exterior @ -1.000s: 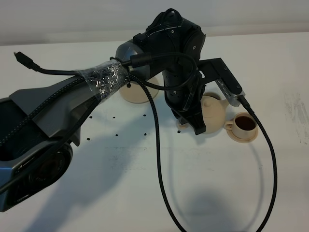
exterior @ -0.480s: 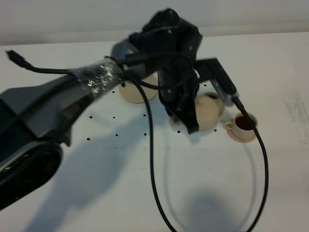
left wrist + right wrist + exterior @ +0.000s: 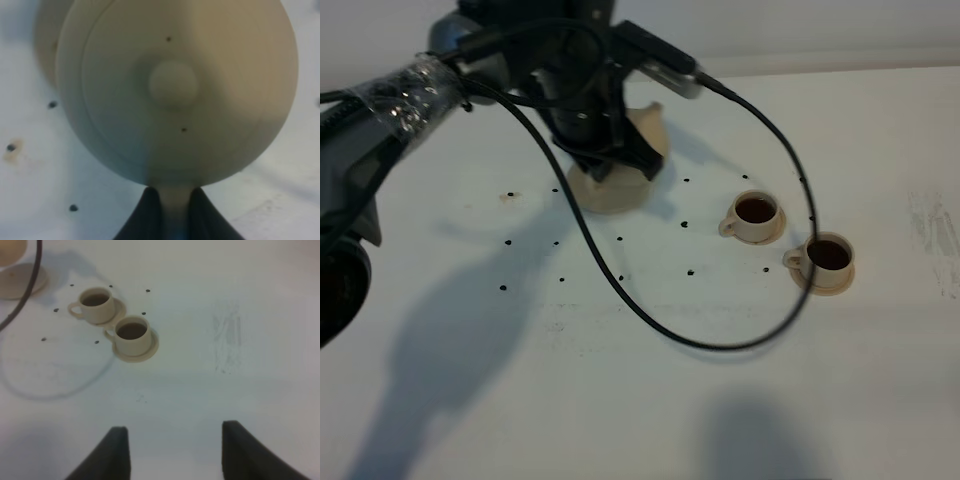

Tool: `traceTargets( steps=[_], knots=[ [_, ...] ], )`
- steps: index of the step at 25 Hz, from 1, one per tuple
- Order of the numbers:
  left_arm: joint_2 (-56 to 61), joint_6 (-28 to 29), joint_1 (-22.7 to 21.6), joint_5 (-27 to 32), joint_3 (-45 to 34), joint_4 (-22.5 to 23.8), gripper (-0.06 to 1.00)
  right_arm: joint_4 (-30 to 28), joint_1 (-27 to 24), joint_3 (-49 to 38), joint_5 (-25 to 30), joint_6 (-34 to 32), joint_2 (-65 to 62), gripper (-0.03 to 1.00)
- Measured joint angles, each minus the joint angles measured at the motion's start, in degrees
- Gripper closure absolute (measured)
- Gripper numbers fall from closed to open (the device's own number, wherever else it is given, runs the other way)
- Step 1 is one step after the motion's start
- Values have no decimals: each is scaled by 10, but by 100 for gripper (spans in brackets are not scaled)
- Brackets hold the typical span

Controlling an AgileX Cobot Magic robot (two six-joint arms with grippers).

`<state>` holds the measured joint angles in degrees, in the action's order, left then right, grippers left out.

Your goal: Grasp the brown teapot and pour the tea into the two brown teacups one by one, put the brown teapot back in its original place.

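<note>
High overhead view with both wrist views, at the return stage of the pouring task. The left gripper (image 3: 172,210) is closed tight on the loop handle of the brown teapot (image 3: 175,90), whose knobbed lid faces the left wrist camera and fills most of that view. In the overhead view the teapot (image 3: 645,135) hangs under the left arm just left of the centre of the table (image 3: 720,400), above and to one side of the large saucer (image 3: 610,190) that marks its original place. The relation that governs the coming move is sideways as well as vertical: the saucer lies below the pot and off to one side, showing only as a crescent (image 3: 45,45) past the pot's edge in the left wrist view, so the remaining travel is judged to be a short move sideways and down, then release. The two brown teacups, the nearer-centre cup (image 3: 756,211) and the outer cup (image 3: 829,257), stand on their small saucers well apart from the teapot, toward the right, and both hold dark tea, so pouring appears complete. The right gripper (image 3: 172,450) hovers with its jaws spread wide and empty, nearer the cups, which also appear in its view (image 3: 96,303) (image 3: 132,333). A black cable (image 3: 620,290) trails loosely across the table between teapot and cups.
</note>
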<state>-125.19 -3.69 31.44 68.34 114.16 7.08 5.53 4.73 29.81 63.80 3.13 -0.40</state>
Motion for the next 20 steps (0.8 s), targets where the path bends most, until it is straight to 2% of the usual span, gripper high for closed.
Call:
traceTargets(
  steps=[5, 13, 20],
  knots=[
    [-25, 33, -30, 0, 0, -24, 86, 0, 0, 0, 0, 0, 0, 56],
    [-57, 79, -48, -53, 0, -30, 86, 0, 0, 0, 0, 0, 0, 56],
    [-59, 95, -59, -67, 0, -32, 86, 0, 0, 0, 0, 0, 0, 56]
  ],
)
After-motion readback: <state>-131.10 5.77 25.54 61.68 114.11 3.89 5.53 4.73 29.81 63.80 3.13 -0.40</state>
